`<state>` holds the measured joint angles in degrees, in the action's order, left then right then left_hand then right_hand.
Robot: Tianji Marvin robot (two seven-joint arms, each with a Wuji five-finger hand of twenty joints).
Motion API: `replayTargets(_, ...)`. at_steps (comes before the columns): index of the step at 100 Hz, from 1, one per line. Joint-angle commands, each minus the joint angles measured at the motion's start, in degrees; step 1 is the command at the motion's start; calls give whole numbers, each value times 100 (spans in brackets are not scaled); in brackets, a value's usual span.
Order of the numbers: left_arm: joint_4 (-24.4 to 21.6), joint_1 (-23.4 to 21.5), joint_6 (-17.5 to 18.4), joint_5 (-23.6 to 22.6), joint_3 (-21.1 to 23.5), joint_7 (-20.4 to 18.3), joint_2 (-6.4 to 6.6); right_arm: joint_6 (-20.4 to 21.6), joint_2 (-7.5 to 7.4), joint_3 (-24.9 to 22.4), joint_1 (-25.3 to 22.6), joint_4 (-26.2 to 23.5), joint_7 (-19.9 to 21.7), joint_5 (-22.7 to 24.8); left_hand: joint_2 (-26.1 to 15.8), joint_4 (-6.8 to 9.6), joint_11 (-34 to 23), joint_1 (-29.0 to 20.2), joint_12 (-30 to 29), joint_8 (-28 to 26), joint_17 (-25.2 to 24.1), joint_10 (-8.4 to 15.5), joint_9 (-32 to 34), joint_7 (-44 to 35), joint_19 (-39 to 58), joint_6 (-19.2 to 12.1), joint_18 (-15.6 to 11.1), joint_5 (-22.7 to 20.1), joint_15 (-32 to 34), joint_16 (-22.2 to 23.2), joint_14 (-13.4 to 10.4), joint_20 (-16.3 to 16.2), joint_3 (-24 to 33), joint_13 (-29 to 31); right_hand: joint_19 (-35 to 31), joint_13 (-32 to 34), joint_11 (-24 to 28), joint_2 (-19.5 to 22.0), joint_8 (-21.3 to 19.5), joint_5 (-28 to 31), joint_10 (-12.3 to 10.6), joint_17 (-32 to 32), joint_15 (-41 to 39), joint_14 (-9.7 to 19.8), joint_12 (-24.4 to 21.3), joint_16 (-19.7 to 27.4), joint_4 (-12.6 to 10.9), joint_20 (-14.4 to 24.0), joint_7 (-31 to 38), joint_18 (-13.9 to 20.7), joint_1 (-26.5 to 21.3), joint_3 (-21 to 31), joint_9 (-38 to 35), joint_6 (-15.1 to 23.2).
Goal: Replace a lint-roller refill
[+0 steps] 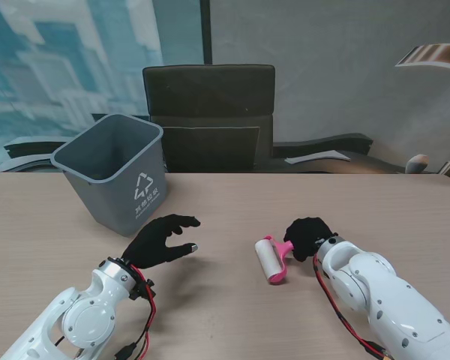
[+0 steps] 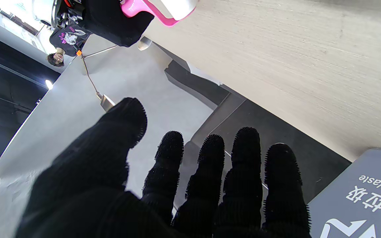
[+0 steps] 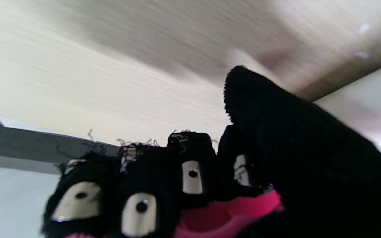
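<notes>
- Far left on my wooden table [image 1: 232, 187], around ten o'clock from its middle, stands a grey waste bin [image 1: 116, 171], upright with its mouth open.
- Just nearer to me than the bin, my left hand [image 1: 159, 240] hovers in its black glove. The fingers are spread and slightly curled, and it holds nothing.
- To the right of centre, at about four o'clock from the bin, is the lint roller [image 1: 270, 260], with a white paper roll and a pink handle.
- My right hand [image 1: 309, 236] is closed around the pink handle; in the right wrist view the fingers [image 3: 141, 195] wrap over pink plastic.
- The roller's long axis runs roughly from twelve to six o'clock. The handle bends off from its far end toward three o'clock, into my right palm.
- I judge the roller light and stiff. The paper roll is probably sticky, and would dent if squeezed hard.
- I would take the roll around its middle with the left hand while the right steadies the handle.
</notes>
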<state>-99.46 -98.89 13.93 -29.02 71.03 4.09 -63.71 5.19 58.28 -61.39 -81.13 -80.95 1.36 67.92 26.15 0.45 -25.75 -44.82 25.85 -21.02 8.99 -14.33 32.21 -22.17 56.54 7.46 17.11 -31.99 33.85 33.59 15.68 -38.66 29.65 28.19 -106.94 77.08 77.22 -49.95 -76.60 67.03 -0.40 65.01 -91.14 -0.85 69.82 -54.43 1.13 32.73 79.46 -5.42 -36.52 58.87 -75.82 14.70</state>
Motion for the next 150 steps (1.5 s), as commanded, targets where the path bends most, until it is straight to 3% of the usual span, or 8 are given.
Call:
replayTargets(1, -25, -29, 0, -29, 23, -66, -19, 7, -44, -142, -134, 4, 51, 147, -306, 116, -63, -153, -82, -65, -11, -31, 113, -83, 91, -73, -48, -100, 152, 62, -29, -85, 36, -106, -897, -100, 93, -110, -112, 173, 667, 368, -828, 2054, 3, -36, 208, 44, -9, 838, -58, 266, -269, -104)
replayTargets(58, -1, -1, -22, -46, 13, -101, -11, -708, -172, -1338, -824, 210, -106, 1422, -308, 117, -62, -153, -82, -63, -11, -35, 115, -80, 91, -66, -43, -105, 156, 64, -21, -84, 36, -102, -870, -101, 85, -96, -123, 158, 665, 362, -830, 2037, 1, -2, 207, 26, -21, 822, -57, 238, -246, -102)
replayTargets(87, 6, 12, -12, -34, -9, -88, -15, -983, -164, -1643, -1068, 160, -293, 1654, -309, 116, -64, -151, -81, -65, -9, -22, 119, -82, 93, -65, -46, -105, 158, 65, -31, -85, 34, -96, -840, -102, 86, -89, -130, 151, 695, 353, -834, 2020, -5, 16, 212, 5, -28, 775, -69, 236, -222, -107)
replayTargets(114, 13, 20, -19, -10, -23, -106, -14, -693, -133, -1257, -794, 87, -211, 1263, -313, 117, -65, -158, -80, -66, -10, -25, 118, -86, 93, -65, -47, -105, 159, 65, -29, -85, 32, -96, -841, -103, 92, -94, -134, 152, 694, 355, -835, 2018, -15, 27, 214, -9, -30, 756, -63, 229, -221, -107)
replayTargets(150, -2, 3, -18, 11, -14, -109, -15, -333, -41, -110, -48, 182, 86, 152, -334, 118, -69, -159, -79, -67, -14, -27, 126, -90, 92, -60, -42, -113, 158, 65, -27, -85, 22, -100, -845, -104, 95, -107, -136, 143, 694, 354, -841, 1997, -22, 38, 223, -18, -41, 748, -54, 237, -220, -120)
